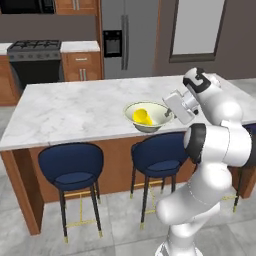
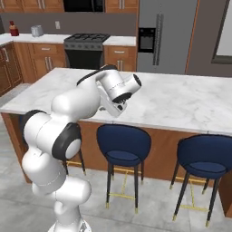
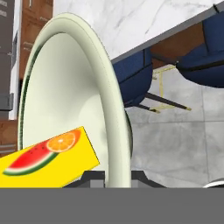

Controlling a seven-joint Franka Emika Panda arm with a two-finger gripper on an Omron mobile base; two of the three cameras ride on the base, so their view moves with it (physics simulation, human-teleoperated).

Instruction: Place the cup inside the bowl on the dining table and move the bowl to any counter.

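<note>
The fingers [image 3: 117,177] pinch the thin near rim of the wide, shallow, pale cream-green bowl [image 1: 150,118], on its side toward the arm, above the white grey-veined marble bench [image 1: 75,112]; the small yellow cup [image 1: 143,117] lies tipped inside the bowl.

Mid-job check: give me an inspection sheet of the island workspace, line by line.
Surface: dining table, white marble top.
Job's things: cup lies on its side inside the bowl; bowl near the table's front edge.
Clutter: nothing seen on the table.
Grippers: gripper shut on the bowl, a finger either side of the rim.
Cables: nothing seen.
Surroundings: navy stools at the table; stove, fridge and a counter behind.
</note>
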